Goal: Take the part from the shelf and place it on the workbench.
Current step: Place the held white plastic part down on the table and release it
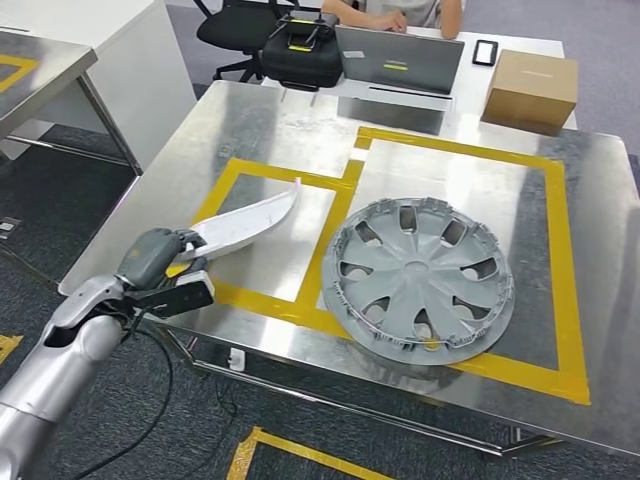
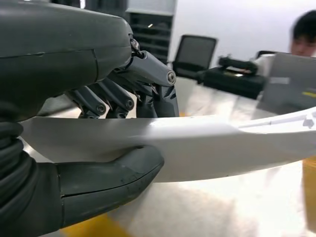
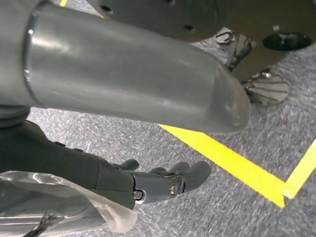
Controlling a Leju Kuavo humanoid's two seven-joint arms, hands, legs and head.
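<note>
Left hand clamps one end of the white curved part, thumb under, fingers over. The part reaches out over the workbench, inside the yellow tape box just beside the grey wheel cover. Looks light, thin, stiff plastic, smooth, so slippery; an end grip could let it twist. Right hand hangs slack, holding nothing.

The steel table is marked with yellow tape outlines. A grey wheel cover lies flat inside the larger outline, overlapping the tape along its near edge.
</note>
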